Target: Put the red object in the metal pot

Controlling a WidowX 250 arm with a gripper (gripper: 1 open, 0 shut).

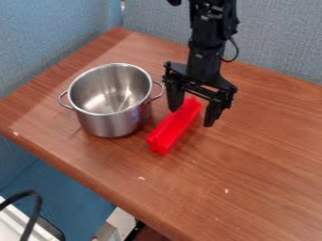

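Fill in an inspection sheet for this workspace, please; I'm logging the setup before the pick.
Surface: wooden table, brown, with small pale specks near the front.
Job's things: red object lies flat on the table, right of the metal pot; the pot stands upright and empty.
Clutter: nothing seen.
Grippers: gripper open, pointing down, its fingers straddling the far end of the red object; contact cannot be told.
Cables: black cable along the arm; another dark cable at lower left, off the table.
Surroundings: blue wall panels behind and to the left.
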